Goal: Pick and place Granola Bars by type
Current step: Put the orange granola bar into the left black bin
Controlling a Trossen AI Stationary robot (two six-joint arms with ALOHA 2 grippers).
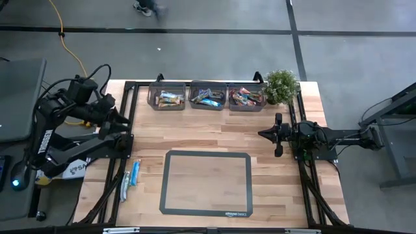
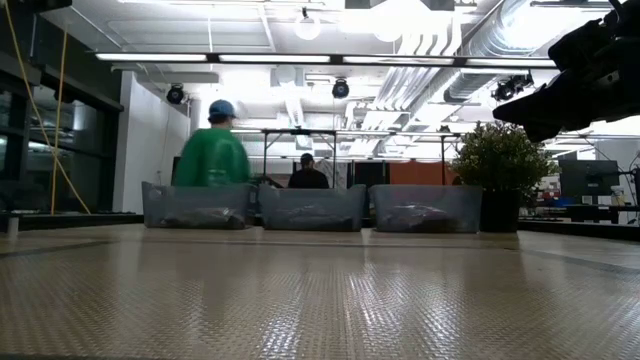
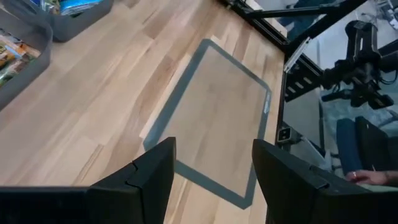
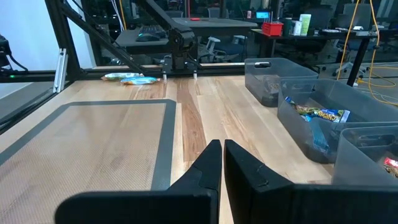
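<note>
Granola bars lie sorted in three clear grey bins along the far edge: tan ones (image 1: 170, 99), blue ones (image 1: 208, 98) and red-pink ones (image 1: 246, 97). Two more lie flat on the wood near the left edge, a bright blue bar (image 1: 135, 172) and a pale bar (image 1: 125, 186); both also show in the right wrist view (image 4: 130, 78). My left gripper (image 1: 123, 121) (image 3: 214, 152) hovers open over the table's left side with nothing between its fingers. My right gripper (image 1: 263, 134) (image 4: 222, 146) is shut and empty, held level at the right side.
A grey-framed mat (image 1: 207, 182) lies at the near middle. A potted plant (image 1: 281, 84) stands at the far right corner beside the bins. Black frame rails (image 1: 130, 123) run along both sides. People show in the room beyond (image 2: 213, 150).
</note>
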